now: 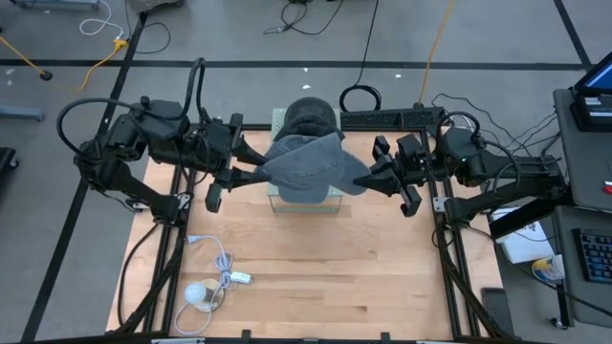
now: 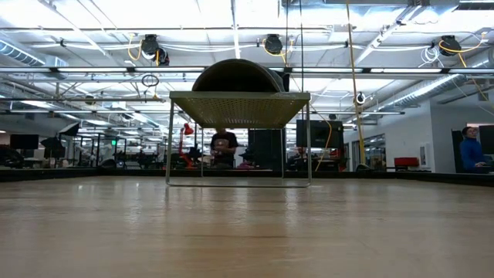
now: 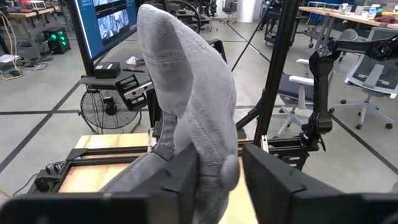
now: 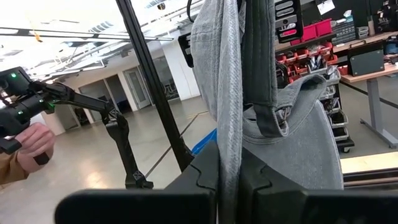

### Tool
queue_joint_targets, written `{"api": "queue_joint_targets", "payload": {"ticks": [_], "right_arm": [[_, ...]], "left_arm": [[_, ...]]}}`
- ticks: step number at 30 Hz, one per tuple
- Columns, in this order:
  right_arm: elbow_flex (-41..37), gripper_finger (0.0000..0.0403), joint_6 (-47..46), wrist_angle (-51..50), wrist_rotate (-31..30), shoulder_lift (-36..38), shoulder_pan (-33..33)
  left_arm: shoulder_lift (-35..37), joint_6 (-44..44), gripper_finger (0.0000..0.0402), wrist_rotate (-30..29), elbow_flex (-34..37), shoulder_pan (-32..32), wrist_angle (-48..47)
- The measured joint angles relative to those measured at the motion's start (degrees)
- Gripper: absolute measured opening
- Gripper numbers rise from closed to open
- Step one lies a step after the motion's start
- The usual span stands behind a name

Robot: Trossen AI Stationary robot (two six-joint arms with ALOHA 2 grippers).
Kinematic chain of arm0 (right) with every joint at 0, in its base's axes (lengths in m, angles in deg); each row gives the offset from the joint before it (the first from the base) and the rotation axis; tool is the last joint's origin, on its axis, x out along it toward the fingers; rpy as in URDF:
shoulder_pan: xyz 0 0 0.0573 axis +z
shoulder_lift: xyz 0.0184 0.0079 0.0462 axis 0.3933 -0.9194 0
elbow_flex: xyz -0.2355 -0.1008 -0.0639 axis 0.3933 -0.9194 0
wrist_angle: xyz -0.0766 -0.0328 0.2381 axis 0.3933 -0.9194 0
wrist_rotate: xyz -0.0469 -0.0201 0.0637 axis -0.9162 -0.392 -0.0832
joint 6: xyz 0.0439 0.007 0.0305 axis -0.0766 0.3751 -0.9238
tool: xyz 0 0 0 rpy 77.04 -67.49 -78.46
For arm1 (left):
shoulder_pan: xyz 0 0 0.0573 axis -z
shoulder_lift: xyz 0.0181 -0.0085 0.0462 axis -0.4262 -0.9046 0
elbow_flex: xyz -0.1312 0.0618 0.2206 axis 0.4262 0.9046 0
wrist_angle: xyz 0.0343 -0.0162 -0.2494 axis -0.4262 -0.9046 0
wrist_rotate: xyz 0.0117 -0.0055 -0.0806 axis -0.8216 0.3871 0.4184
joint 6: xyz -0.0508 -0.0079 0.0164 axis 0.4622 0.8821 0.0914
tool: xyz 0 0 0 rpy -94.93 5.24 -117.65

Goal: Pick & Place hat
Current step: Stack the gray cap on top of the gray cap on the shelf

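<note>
Reaching inward, left hand (image 1: 256, 176) and right hand (image 1: 366, 179) each grasp the hat (image 1: 308, 167).

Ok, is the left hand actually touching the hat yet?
Touching. The left wrist view shows the grey hat between the left hand's two dark, still closing fingers, with fabric against the left one and a gap beside the right one.

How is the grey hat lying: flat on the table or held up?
Held up. The hat hangs stretched between the left gripper and right gripper, above the stand.
</note>
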Motion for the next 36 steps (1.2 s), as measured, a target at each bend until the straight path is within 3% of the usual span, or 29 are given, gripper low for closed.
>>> {"api": "queue_joint_targets", "payload": {"ticks": [9, 17, 24, 30, 36], "right_arm": [[-0.02, 0.0012, 1.22, 0.14, 0.05, 0.81, 0.00], [-0.02, 0.0067, 0.36, -3.78, -0.06, 2.52, 0.00], [-0.04, 0.0113, 0.26, -13.31, -0.06, 7.27, 0.00], [-0.04, 0.0118, 2.25, -21.53, -0.40, 12.18, 0.00], [-0.04, 0.0118, 3.69, -21.95, -3.85, 15.16, 0.02]], "left_arm": [[0.48, 1.91, 0.0022, -0.13, 0.04, -0.02, 0.41], [0.82, 13.02, 0.0022, -1.31, 0.04, -2.50, 0.13], [1.56, 17.88, 0.0022, 4.58, 0.00, -6.92, -2.80], [0.87, 18.36, 0.0022, 11.60, 0.00, -10.34, -4.74], [-1.40, 21.63, 0.0022, 18.22, 0.04, -13.77, -4.67]]}}
